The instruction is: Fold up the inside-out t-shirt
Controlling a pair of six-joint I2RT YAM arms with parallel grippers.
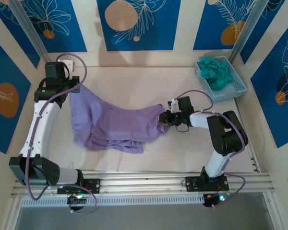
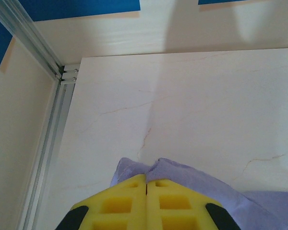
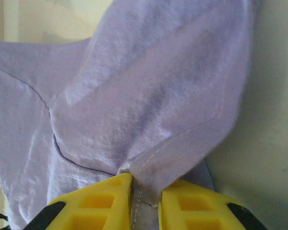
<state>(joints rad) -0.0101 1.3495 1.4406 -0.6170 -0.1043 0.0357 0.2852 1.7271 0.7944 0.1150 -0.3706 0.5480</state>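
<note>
Hanging between the two arms in the top view, the lavender inside-out t-shirt (image 1: 115, 124) has one corner lifted at the left end effector (image 1: 76, 88) near the counter's (image 1: 134, 81) far left. Another corner is at the right end effector (image 1: 164, 118) near the middle. The slack bulk lies crumpled on the counter between them, toward the near side. A light blue basket (image 1: 237, 88) at the far right corner holds a teal garment (image 1: 215, 72).

From the left wrist, the left end effector (image 2: 146, 178) has its yellow fingers (image 2: 120, 201) pressed together, and lavender fabric (image 2: 192, 177) spreads out from just past their tips over the pale counter (image 2: 206, 105).

From the right wrist, the right end effector (image 3: 145, 184) stands narrow, with a stitched hem of the t-shirt (image 3: 149, 96) pinched in the slim gap between its yellow fingers (image 3: 105, 196). The cloth fans upward from there.
</note>
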